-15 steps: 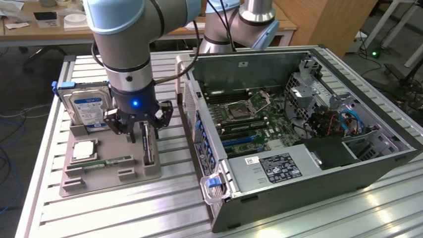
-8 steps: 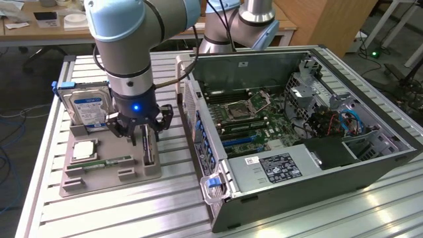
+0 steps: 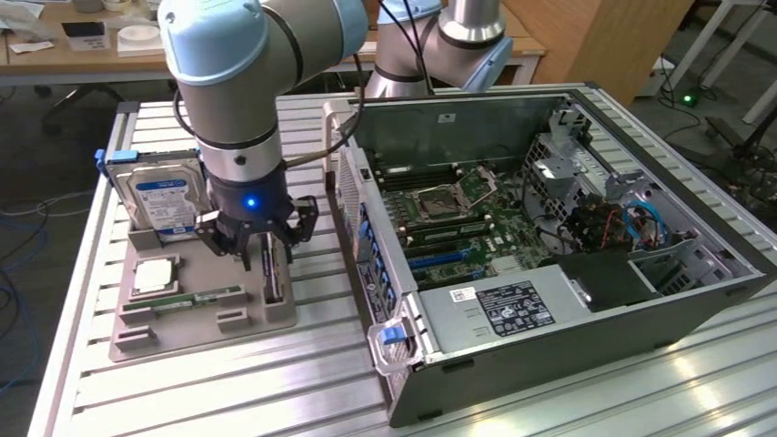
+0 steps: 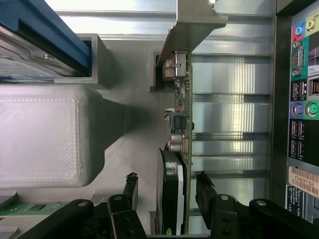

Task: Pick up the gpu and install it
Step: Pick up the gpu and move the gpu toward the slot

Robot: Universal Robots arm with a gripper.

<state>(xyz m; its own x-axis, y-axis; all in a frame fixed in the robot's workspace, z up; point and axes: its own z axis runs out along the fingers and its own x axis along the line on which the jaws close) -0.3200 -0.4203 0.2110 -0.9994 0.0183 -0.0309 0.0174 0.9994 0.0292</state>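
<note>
Gpu (image 3: pixel 272 284) stands on edge in the grey tray (image 3: pixel 195 332), left-centre of the exterior view, not yet lifted; gripper (image 3: pixel 269 259) straddles it, jaws wide, clamping nothing; computer case (image 3: pixel 680 300) lies open, install undone.

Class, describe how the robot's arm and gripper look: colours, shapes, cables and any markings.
The arm is built of rounded silver-grey tubes with pale blue joint caps. A black cable runs alongside it. The wrist is black, with a small blue light glowing on it. The gripper is black, with jointed link fingers fastened by round bolts. No lettering is readable.
</note>
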